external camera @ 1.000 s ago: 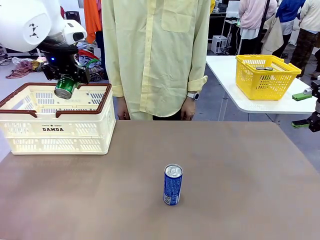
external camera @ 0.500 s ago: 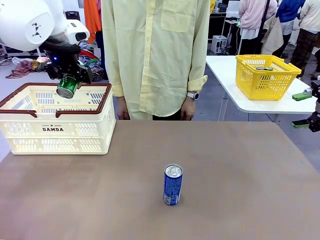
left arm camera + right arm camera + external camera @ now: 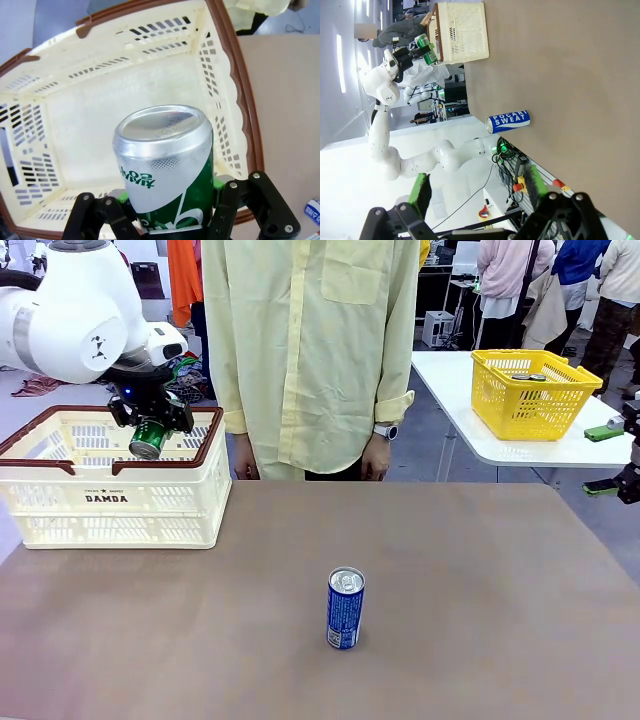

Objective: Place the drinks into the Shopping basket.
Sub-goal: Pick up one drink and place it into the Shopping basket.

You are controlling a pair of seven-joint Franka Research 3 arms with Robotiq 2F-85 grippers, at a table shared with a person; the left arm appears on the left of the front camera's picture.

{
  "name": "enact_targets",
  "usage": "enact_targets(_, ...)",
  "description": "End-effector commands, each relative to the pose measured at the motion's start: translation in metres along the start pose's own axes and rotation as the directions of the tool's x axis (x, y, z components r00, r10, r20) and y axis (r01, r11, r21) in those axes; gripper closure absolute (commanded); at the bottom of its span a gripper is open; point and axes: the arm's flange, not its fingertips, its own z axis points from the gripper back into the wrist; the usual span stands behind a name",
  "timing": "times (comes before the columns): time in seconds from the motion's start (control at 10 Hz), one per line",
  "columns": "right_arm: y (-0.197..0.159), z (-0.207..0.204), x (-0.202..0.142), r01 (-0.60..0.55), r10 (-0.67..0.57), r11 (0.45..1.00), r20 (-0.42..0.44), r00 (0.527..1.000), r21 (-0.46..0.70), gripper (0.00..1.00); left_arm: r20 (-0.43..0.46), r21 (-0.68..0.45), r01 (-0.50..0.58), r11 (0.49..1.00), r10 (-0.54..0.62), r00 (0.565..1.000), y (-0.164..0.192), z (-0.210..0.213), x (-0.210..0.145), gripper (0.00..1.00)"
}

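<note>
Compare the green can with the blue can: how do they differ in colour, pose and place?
Colour: the green can has a green body with white lettering; the blue can is blue with white print. Pose: the green can is tilted; the blue can stands upright. Place: the green can is held by the left hand over the Shopping basket; the blue can stands free on the table. Both are slim metal cans.

Brown table (image 3: pixel 480 570), white side table (image 3: pixel 447 382) beyond, grey floor (image 3: pixel 592 516) beneath.
</note>
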Motion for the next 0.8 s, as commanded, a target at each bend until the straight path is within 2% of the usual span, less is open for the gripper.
enact_targets(0.0,0.002,0.002,-0.001,-0.007,0.007,1.000,-0.012,1.000,-0.009,0.00,-0.038,-0.011,-0.015,1.000,0.014,0.999,0.009,-0.026,-0.007,1.00)
enact_targets(0.3,0.002,0.002,-0.001,-0.007,0.007,1.000,-0.012,1.000,-0.009,0.00,-0.117,-0.026,-0.045,0.999,0.042,0.992,0.024,-0.071,0.006,1.00)
enact_targets(0.7,0.002,0.002,-0.001,-0.007,0.007,1.000,-0.012,1.000,-0.009,0.00,-0.199,-0.068,-0.066,0.995,0.052,0.979,0.032,-0.100,0.030,1.00)
